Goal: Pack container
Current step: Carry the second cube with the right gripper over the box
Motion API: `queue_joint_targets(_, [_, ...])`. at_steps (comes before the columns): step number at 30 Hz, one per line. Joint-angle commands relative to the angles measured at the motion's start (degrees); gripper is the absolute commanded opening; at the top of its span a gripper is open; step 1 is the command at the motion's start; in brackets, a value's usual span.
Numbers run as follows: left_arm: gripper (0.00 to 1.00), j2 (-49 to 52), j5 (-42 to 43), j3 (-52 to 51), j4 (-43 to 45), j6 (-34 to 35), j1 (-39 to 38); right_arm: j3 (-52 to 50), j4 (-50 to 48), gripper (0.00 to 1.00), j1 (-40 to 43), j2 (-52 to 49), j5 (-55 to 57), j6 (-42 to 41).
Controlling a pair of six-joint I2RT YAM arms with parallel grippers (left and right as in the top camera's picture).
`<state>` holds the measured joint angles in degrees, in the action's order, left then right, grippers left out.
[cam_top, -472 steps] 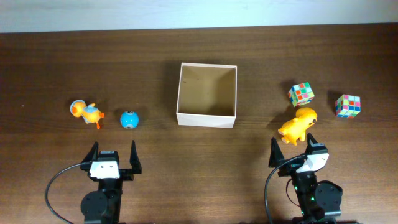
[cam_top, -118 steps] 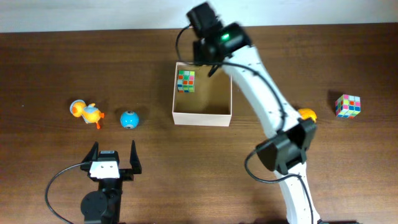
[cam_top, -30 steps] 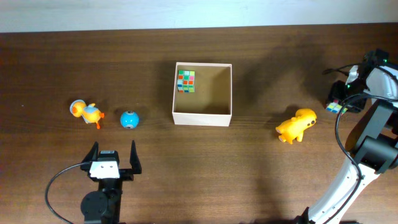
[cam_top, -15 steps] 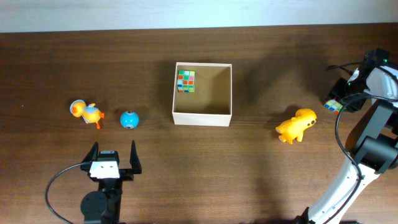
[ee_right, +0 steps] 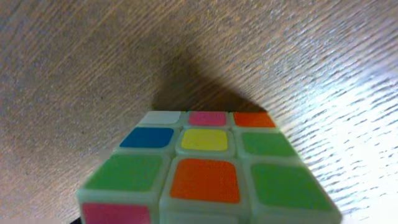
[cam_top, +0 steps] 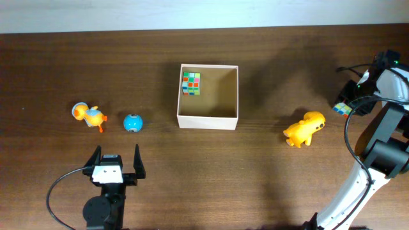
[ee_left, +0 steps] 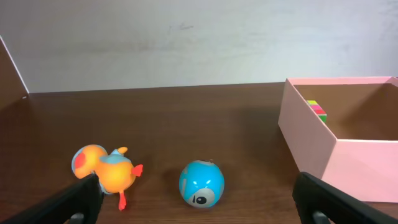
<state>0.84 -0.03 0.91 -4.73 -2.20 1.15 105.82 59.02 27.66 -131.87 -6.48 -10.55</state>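
Observation:
The container (cam_top: 208, 121), a square cream-walled open box, stands mid-table with one colourful puzzle cube (cam_top: 191, 83) in its back left corner. At the far right, my right gripper (cam_top: 353, 102) is shut on a second puzzle cube (cam_top: 342, 108), which is tilted and half hidden under the wrist. In the right wrist view that cube (ee_right: 208, 174) fills the lower frame over its own shadow, and the fingers are out of sight. My left gripper (cam_top: 116, 165) rests open near the front edge. An orange duck (ee_left: 106, 171) and a blue ball (ee_left: 201, 183) lie just ahead of it.
A yellow toy dog (cam_top: 305, 128) lies between the container and the right arm. The duck (cam_top: 87, 115) and ball (cam_top: 132, 121) sit left of the container. The container's near wall (ee_left: 323, 146) shows at the right of the left wrist view.
The right gripper has closed in on the second cube. The cube has shifted slightly left and tipped. The left arm, the duck and the ball are unmoved.

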Motion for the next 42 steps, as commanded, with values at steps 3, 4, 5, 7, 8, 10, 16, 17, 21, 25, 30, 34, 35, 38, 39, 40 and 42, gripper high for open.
queue_joint_targets(3, [0.99,-0.5,-0.2,-0.4,0.0,-0.9,-0.2,5.1,2.8,0.48,-0.3,0.4,-7.3,1.5])
queue_joint_targets(4, [0.99,-0.5,-0.2,-0.4,0.0,-0.9,-0.2,6.4,3.6,0.48,-0.3,0.4,-9.5,2.3])
queue_joint_targets(5, [0.99,-0.5,-0.2,-0.4,0.0,-0.9,-0.2,7.7,4.3,0.49,-0.3,0.4,-11.8,3.1])
queue_joint_targets(7, [0.99,-0.5,-0.2,-0.4,0.0,-0.9,-0.2,10.0,5.6,0.49,-0.3,0.4,-16.5,4.8])
queue_joint_targets(8, [0.99,-0.5,-0.2,-0.4,0.0,-0.9,-0.2,12.2,6.6,0.49,-0.3,0.4,-21.7,6.8])
queue_joint_targets(10, [0.99,-0.5,-0.2,-0.4,0.0,-0.9,-0.2,14.8,8.0,0.49,-0.3,0.4,-29.5,9.4])
queue_joint_targets(16, [0.99,-0.5,-0.2,-0.4,0.0,-0.9,-0.2,21.3,10.9,0.49,-1.1,0.4,-56.1,16.0])
queue_joint_targets(17, [0.99,-0.5,-0.2,-0.4,0.0,-0.9,-0.2,22.4,11.1,0.49,-1.9,0.4,-61.7,16.6])
queue_joint_targets(21, [0.99,-0.5,-0.2,-0.4,0.0,-0.9,-0.2,24.9,10.9,0.49,-6.0,0.4,-75.1,18.4])
queue_joint_targets(25, [0.99,-0.5,-0.2,-0.4,0.0,-0.9,-0.2,25.7,10.2,0.49,-12.5,0.4,-80.9,20.5])
queue_joint_targets(30, [0.99,-0.5,-0.2,-0.4,0.0,-0.9,-0.2,25.7,5.2,0.49,-23.8,0.4,-78.9,20.3])
queue_joint_targets(34, [0.99,-0.5,-0.2,-0.4,0.0,-0.9,-0.2,25.7,0.5,0.49,-32.2,0.4,-66.7,14.4])
queue_joint_targets(35, [0.99,-0.5,-0.2,-0.4,0.0,-0.9,-0.2,25.7,-0.2,0.49,-33.9,0.4,-62.1,12.5])
queue_joint_targets(38, [0.99,-0.5,-0.2,-0.4,0.0,-0.9,-0.2,25.7,-1.6,0.49,-39.8,0.4,-47.1,7.7])
queue_joint_targets(39, [0.99,-0.5,-0.2,-0.4,0.0,-0.9,-0.2,25.7,-1.9,0.49,-41.6,0.4,-42.8,6.4])
queue_joint_targets(40, [0.99,-0.5,-0.2,-0.4,0.0,-0.9,-0.2,25.7,-2.0,0.49,-43.2,0.4,-38.2,5.2])
queue_joint_targets(42, [0.99,-0.5,-0.2,-0.4,0.0,-0.9,-0.2,25.7,-2.3,0.49,-46.8,0.4,-28.2,2.0])
